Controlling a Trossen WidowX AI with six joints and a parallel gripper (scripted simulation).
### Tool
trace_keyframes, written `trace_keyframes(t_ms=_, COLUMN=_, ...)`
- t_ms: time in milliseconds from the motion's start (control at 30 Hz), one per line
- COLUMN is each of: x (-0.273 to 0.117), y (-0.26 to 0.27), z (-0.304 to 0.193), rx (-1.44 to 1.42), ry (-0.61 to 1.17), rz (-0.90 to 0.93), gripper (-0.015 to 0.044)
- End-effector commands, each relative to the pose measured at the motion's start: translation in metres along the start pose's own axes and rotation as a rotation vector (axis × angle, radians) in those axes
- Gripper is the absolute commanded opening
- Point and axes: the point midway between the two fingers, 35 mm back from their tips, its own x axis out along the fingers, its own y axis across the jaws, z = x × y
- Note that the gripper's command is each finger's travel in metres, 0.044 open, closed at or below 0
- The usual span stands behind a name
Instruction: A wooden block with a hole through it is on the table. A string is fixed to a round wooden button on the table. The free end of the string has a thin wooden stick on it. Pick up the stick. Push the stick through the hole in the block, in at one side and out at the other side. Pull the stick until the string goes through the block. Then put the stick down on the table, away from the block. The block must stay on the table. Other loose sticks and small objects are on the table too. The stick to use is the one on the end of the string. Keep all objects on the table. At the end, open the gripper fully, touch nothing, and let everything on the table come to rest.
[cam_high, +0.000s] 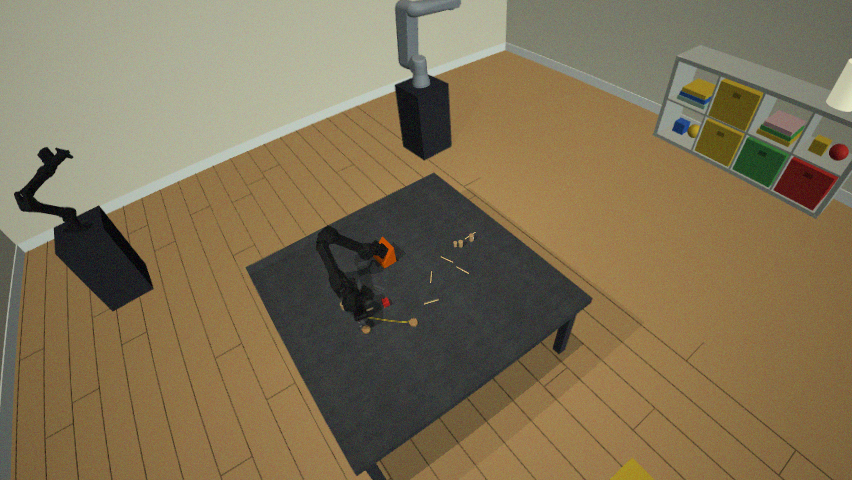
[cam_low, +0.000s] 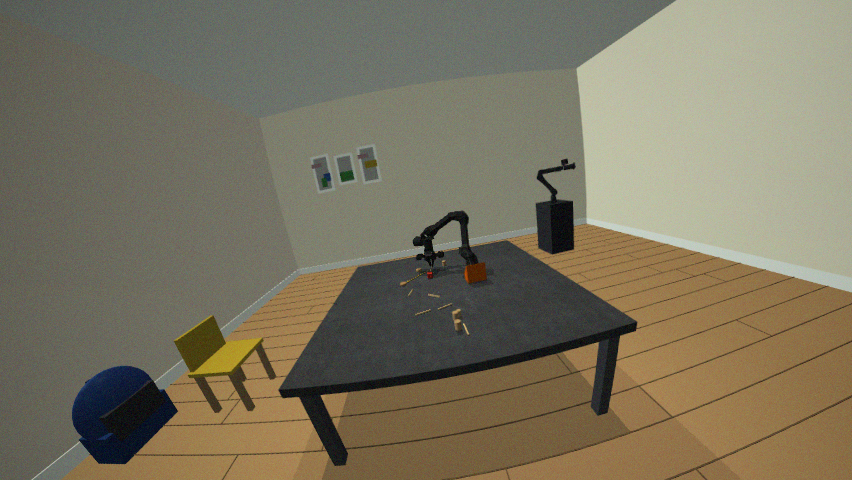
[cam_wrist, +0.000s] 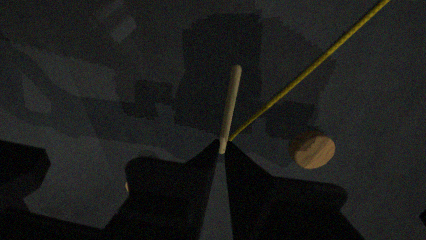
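My gripper (cam_high: 363, 316) (cam_low: 431, 267) (cam_wrist: 222, 144) is shut on the stick (cam_wrist: 231, 102) at the end of the string. The stick's free part points forward, up the wrist view, above the table. The yellow string (cam_high: 390, 320) (cam_low: 412, 278) (cam_wrist: 310, 70) runs from the held end of the stick to the round wooden button (cam_high: 413, 322) (cam_low: 403, 283). The small red block (cam_high: 386, 302) (cam_low: 429, 274) stands on the table near the gripper, outside the wrist view. Its hole is too small to make out. The string is outside the block.
A wooden cylinder (cam_high: 366, 329) (cam_low: 419, 270) (cam_wrist: 315, 151) stands close to the gripper; another (cam_high: 342, 305) (cam_low: 443, 262) is behind the arm. Loose sticks (cam_high: 431, 301) (cam_low: 422, 312) and small cylinders (cam_high: 460, 243) (cam_low: 458, 324) lie farther off. An orange piece (cam_high: 386, 252) (cam_low: 475, 273) is at the arm's base.
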Motion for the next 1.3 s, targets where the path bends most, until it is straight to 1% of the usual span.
trace_keyframes(t_ms=0, x=0.002, y=0.003, z=0.003, rx=-0.009, ry=-0.004, rz=0.003, gripper=0.0000)
trace_keyframes(t_ms=367, x=0.003, y=0.003, z=0.005, rx=-0.009, ry=-0.004, rz=0.003, gripper=0.0000)
trace_keyframes(t_ms=1267, x=0.003, y=0.003, z=0.041, rx=-0.009, ry=-0.009, rz=0.005, gripper=0.0000)
